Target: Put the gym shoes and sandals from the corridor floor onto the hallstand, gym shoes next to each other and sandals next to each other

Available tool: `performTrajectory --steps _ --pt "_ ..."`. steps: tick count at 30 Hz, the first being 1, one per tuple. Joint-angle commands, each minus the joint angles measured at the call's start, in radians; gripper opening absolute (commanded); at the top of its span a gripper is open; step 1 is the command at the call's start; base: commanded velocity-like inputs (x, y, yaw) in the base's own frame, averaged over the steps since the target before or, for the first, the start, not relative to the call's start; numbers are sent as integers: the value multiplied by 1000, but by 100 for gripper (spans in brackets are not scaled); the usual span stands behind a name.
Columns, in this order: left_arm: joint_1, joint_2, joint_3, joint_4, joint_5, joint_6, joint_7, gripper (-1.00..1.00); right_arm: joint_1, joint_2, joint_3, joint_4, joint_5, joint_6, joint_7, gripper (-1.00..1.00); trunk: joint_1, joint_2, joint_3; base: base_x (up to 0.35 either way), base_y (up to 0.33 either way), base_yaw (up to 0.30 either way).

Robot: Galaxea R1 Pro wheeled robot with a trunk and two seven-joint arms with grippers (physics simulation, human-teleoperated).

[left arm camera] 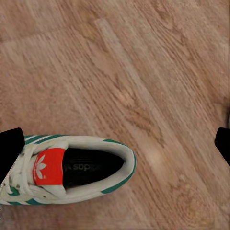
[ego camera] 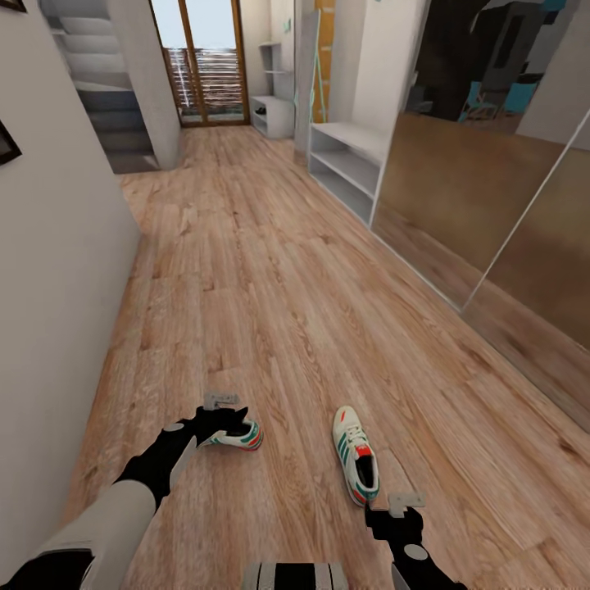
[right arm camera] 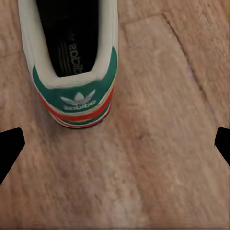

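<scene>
Two cream-white gym shoes with green stripes lie on the corridor floor (ego camera: 270,295). My left gripper (ego camera: 223,419) hangs open just over the left gym shoe (ego camera: 242,436). In the left wrist view that shoe (left arm camera: 72,170) lies near one black fingertip (left arm camera: 9,148), off to one side of the gap. The right gym shoe (ego camera: 355,453) points away from me. My right gripper (ego camera: 395,518) stands open just behind its heel (right arm camera: 76,103), apart from it. The pale grey hallstand (ego camera: 348,160) stands far ahead on the right. The sandals are out of view.
A white wall (ego camera: 57,246) runs close along the left. Mirrored sliding doors (ego camera: 492,213) line the right side. Far ahead are a glass door (ego camera: 201,61), a staircase (ego camera: 98,82) and a second small shelf unit (ego camera: 274,115).
</scene>
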Motion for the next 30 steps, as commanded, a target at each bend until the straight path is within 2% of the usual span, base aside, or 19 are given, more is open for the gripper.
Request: performTrajectory --steps 1,4,10,11,13,18,30 --pt "-1 -1 5 -10 -3 7 -6 100 0 0 -1 1 6 -2 -4 100 0 -1 -6 0 0 52" --pt "-3 -1 6 -58 1 23 -5 100 0 1 -1 1 6 -2 -4 100 2 -1 -23 0 0 62" --pt "3 -1 7 -182 5 140 -6 100 0 1 0 1 7 -2 -4 100 4 -3 -55 0 0 72" --pt "5 -1 8 -227 5 176 -5 100 0 1 0 1 7 -2 -4 100 5 -3 -61 0 0 77" --pt "6 -1 8 -266 6 197 -5 100 0 2 0 1 7 -2 -4 100 6 -3 -72 0 0 77" --pt "8 -1 8 -313 7 216 -4 100 0 2 0 1 7 -2 -4 100 8 -5 -99 0 0 78" --pt "14 3 7 -328 4 214 -5 100 -1 2 0 0 6 -2 -4 100 8 -5 -111 0 0 49"
